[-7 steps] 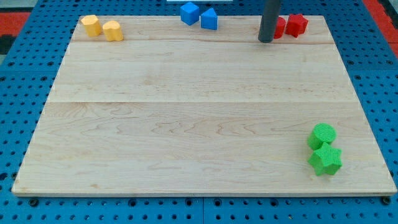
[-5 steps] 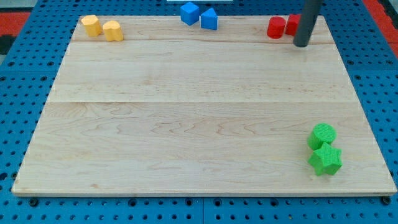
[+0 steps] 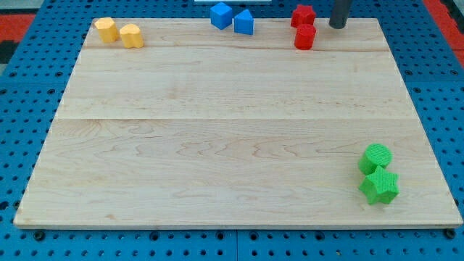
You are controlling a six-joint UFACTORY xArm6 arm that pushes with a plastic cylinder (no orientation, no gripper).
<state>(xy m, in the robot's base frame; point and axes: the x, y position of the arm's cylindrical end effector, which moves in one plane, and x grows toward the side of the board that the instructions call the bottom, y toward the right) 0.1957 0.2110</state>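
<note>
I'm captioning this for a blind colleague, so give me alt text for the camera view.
My tip sits at the top edge of a wooden board, just right of two red blocks. Two blue blocks sit top centre, two yellow blocks top left, two green blocks bottom right.

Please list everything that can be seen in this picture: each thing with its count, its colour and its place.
Wooden board: one, light wood, fills the middle of the view.
Pegboard surface: one, blue with holes, around the board.
Yellow blocks: two, rounded, board's top left corner, side by side.
Blue blocks: two, top edge, left of centre.
Red blocks: two, top edge, right of centre, one above the other.
Green cylinder: one, bottom right.
Green star block: one, just below the cylinder.
My tip: one dark rod, top edge, right of the red blocks, apart from them.
</note>
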